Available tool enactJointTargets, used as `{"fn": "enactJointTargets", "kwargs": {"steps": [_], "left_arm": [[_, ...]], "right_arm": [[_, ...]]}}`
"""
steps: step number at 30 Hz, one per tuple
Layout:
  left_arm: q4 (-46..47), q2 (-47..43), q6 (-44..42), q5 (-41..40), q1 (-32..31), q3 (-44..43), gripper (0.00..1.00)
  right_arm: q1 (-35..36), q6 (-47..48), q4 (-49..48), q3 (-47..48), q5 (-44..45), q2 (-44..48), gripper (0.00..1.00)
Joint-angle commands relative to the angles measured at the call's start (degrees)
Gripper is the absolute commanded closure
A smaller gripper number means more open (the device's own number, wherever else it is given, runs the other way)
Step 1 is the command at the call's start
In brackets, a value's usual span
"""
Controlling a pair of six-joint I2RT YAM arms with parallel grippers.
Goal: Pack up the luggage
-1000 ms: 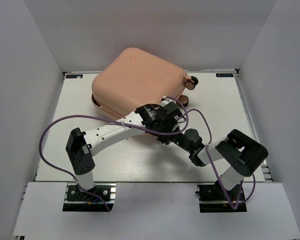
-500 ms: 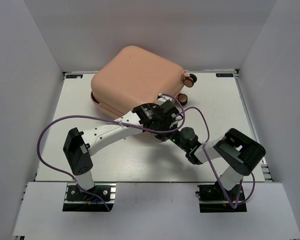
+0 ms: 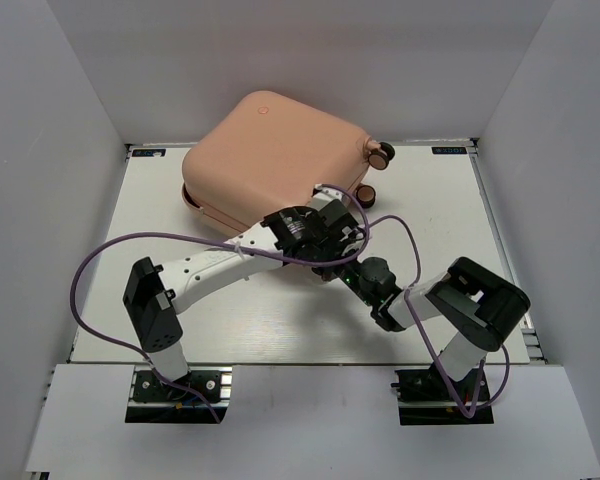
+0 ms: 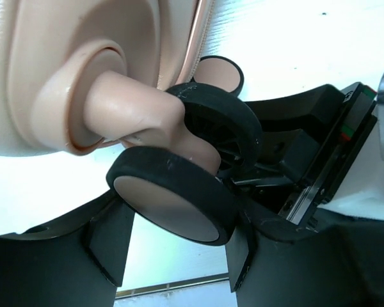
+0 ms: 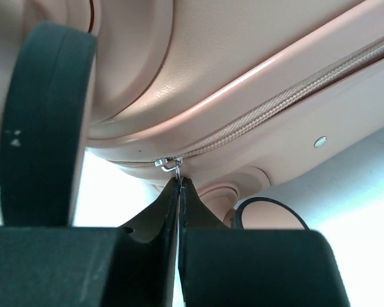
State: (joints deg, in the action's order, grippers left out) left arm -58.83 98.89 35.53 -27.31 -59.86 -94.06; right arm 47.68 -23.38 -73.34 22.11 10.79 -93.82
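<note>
The pale pink luggage lies closed at the back of the table, wheels toward the right. My left gripper is at its near right corner. In the left wrist view its fingers sit on either side of a black-tyred caster wheel, and the gripper is holding it. My right gripper reaches under the same corner. In the right wrist view it is shut on the small metal zipper pull, which hangs from the zipper.
Two other casters stick out on the luggage's right side. Purple cables loop over the table on the left. White walls enclose the table on three sides. A black wheel stands close to the left of my right gripper.
My right gripper has closed onto the zipper pull. The right arm has edged toward the luggage. The left arm keeps its hold on the wheel.
</note>
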Motion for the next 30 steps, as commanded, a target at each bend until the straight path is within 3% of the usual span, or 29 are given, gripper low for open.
{"fn": "enactJointTargets", "kwargs": {"steps": [1,4,5,7,11,21,27,30], "left_arm": [[-2.87,-8.89,1.29,-2.39,-1.49,-0.95,1.00],[-5.50,-8.98,2.61,-4.59,-1.32,-0.42,1.00],[-5.25,-9.15,2.70,-4.77,-1.14,0.36,1.00],[-4.72,-9.25,2.71,-4.42,-0.09,0.98,1.00],[-3.22,-8.28,2.00,-2.40,0.88,1.95,1.00],[-2.08,-9.77,2.44,-3.45,1.85,4.59,1.00],[-5.33,-11.43,4.46,-4.24,4.83,7.31,1.00],[-5.94,-13.11,4.81,-3.72,5.88,9.42,1.00]], "right_arm": [[-4.61,3.50,-14.82,-0.40,17.77,0.56,1.00],[-6.02,4.56,-9.65,-1.46,17.69,4.68,1.00],[-6.28,4.92,-1.80,-0.93,16.47,6.70,1.00],[-7.42,4.83,3.27,0.12,13.32,9.51,1.00],[-8.57,5.33,23.53,6.00,10.22,12.00,1.00],[-15.86,2.55,27.55,13.48,14.26,1.28,1.00],[-24.37,-1.31,22.11,15.77,16.37,-3.21,1.00],[-28.86,-4.65,16.67,17.53,12.26,-6.80,1.00]]}}
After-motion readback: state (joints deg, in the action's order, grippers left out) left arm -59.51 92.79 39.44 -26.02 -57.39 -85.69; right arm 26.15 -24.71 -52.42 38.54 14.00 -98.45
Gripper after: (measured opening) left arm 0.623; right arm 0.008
